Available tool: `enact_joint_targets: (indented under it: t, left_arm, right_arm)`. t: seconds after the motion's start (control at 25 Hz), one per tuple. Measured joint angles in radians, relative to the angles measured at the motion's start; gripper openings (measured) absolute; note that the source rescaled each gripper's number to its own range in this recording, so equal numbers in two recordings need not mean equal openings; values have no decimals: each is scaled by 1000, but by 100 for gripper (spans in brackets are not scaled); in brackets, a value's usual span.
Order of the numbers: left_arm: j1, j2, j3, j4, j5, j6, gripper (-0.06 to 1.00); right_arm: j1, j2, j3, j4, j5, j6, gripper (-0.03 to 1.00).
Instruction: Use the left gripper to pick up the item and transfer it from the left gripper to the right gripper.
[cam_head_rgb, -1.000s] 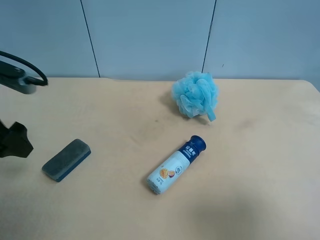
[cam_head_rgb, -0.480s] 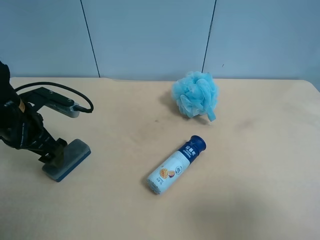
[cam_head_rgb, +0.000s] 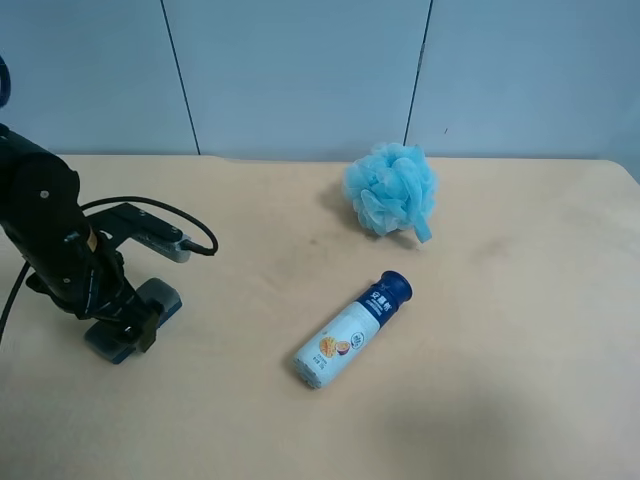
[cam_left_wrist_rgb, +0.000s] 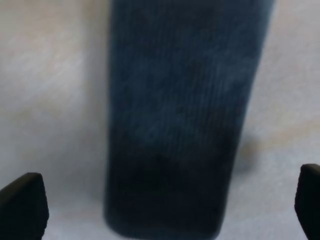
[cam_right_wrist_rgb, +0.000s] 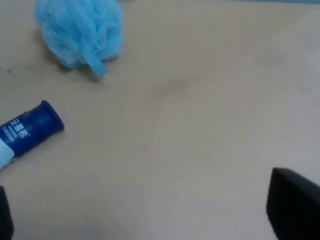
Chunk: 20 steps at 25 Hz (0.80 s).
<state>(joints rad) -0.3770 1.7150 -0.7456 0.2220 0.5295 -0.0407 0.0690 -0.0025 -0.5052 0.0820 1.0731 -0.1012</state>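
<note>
The left end effector (cam_left_wrist_rgb: 165, 202) stands over the eraser (cam_left_wrist_rgb: 180, 115) on the surface (cam_head_rgb: 480, 400), spread apart on both sides of it. The right end effector (cam_right_wrist_rgb: 149, 210) is apart too.

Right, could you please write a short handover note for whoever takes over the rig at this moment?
Left gripper: open, low over the item, one finger on either side, not closed on it.
Right gripper: open and empty, above the table near the bottle and puff.
Item: lying flat on the table.
Done: approach only.
Left: close, lift, pass to the right gripper.
</note>
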Motion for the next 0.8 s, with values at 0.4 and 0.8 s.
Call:
enact_joint_targets:
  t: [0.4,0.8]
  left_arm:
    - [-5,76,-1,23,-51,10,89]
    - [-5,78,-1,23,-56,14,0]
  right_arm:
    - [0,0,0,0,0,0,100]
    - [0,0,0,0,0,0,100]
